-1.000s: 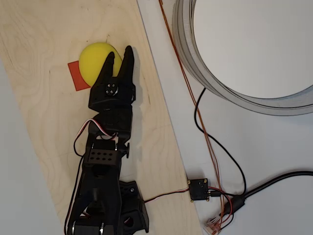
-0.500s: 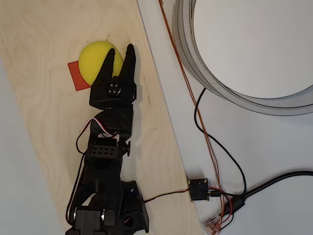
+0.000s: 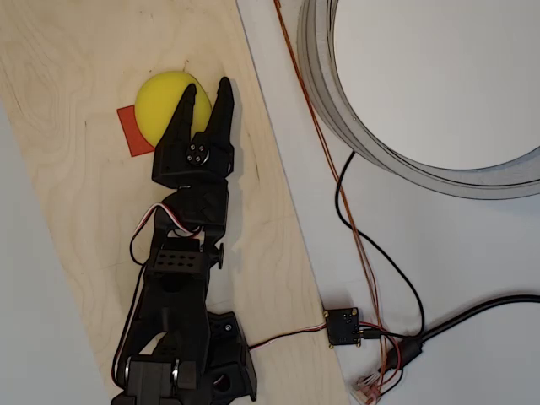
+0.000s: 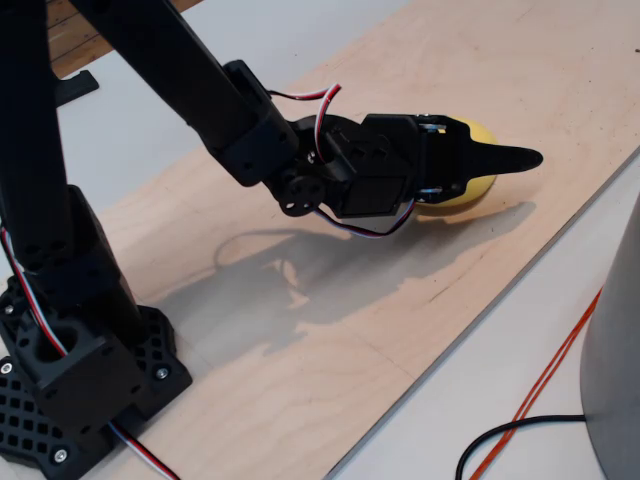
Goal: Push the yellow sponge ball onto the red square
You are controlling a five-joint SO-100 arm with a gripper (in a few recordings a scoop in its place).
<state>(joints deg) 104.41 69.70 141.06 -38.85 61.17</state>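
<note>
The yellow sponge ball (image 3: pixel 164 105) lies on the wooden board (image 3: pixel 76 219), its lower left edge overlapping the red square (image 3: pixel 132 133). My black gripper (image 3: pixel 208 87) sits at the ball's right side, jaws a little apart in a narrow V, the ball's right edge showing between them. Its left finger (image 3: pixel 186 114) crosses over the ball's right part, and the right finger lies beside the ball over bare wood. In the fixed view the ball (image 4: pixel 472 190) shows behind the gripper (image 4: pixel 525 158), which hangs low over the board.
The board's right edge (image 3: pixel 278 202) runs diagonally just right of the gripper. Beyond it on the white table lie a large grey ring (image 3: pixel 337 110), an orange wire (image 3: pixel 325 143), black cables (image 3: pixel 396 278) and a small black connector box (image 3: pixel 342 326). The arm's base (image 4: pixel 70 370) stands at the board's near end.
Almost nothing: the arm's lower links shifted slightly, while the gripper and ball stay nearly where they were.
</note>
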